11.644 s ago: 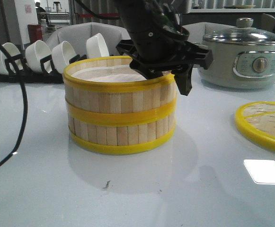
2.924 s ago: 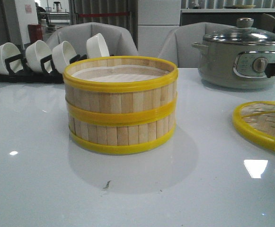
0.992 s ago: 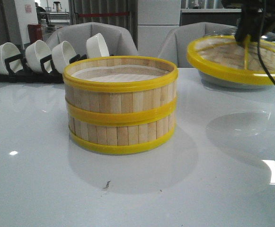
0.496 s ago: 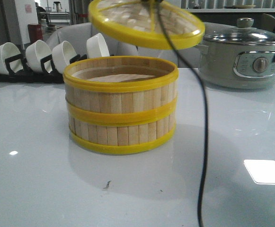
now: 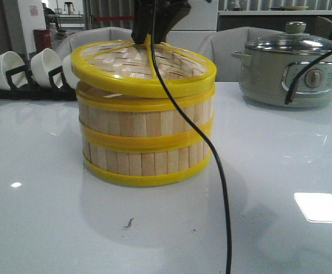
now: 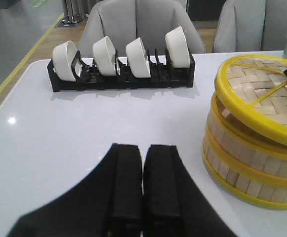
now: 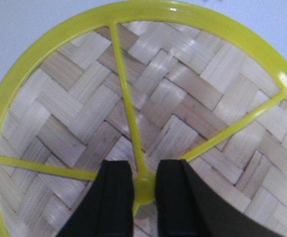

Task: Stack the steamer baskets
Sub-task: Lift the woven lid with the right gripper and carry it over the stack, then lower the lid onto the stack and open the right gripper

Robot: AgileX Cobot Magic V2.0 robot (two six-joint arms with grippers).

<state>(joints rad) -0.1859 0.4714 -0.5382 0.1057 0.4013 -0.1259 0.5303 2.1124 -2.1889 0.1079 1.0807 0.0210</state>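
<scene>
Baskets [image 5: 146, 140] stacked beneath right hand [image 7: 143, 190] (clamped on lid [image 5: 143, 71] hub); left hand [image 6: 142, 182] shut, empty.

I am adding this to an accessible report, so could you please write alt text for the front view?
A woven lid with a yellow rim, held at its hub by the right claw, sits tilted on two stacked steamer baskets on a white table. A grey electric pot stands behind at the right, a rack of white bowls behind at the left.
</scene>
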